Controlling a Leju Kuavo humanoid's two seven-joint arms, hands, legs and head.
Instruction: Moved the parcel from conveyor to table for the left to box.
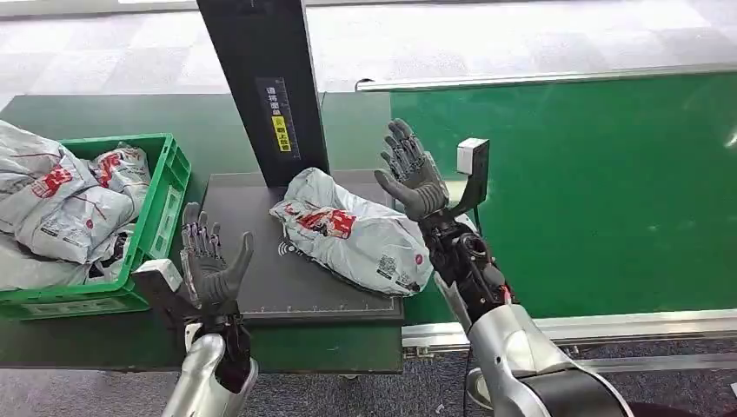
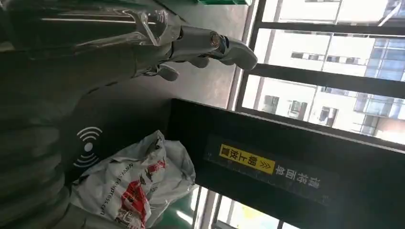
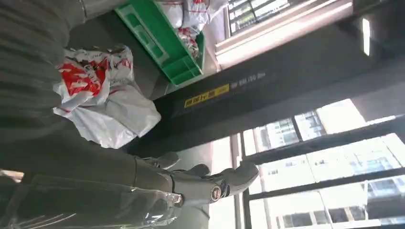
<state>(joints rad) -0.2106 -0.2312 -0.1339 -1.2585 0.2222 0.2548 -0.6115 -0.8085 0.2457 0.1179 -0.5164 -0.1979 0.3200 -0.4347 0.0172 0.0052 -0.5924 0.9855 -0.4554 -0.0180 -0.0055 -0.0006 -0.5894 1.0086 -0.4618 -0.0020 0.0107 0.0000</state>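
Crumpled grey plastic parcel (image 1: 355, 229) with red print, lying flat on dark scanner pad (image 1: 261, 287), unheld

A: Which items are cut off? 
B: The crate (image 1: 161, 204) and its bags (image 1: 52, 204) run past the head view's left edge; the post (image 1: 261, 87) runs past the top edge.

A: What is hidden? 
B: The right hand (image 1: 415, 174) covers part of the parcel (image 1: 352, 230); the parcel covers part of the mat (image 1: 261, 261).

A: Is any text unreadable? 
B: The parcel's label is too small to read.
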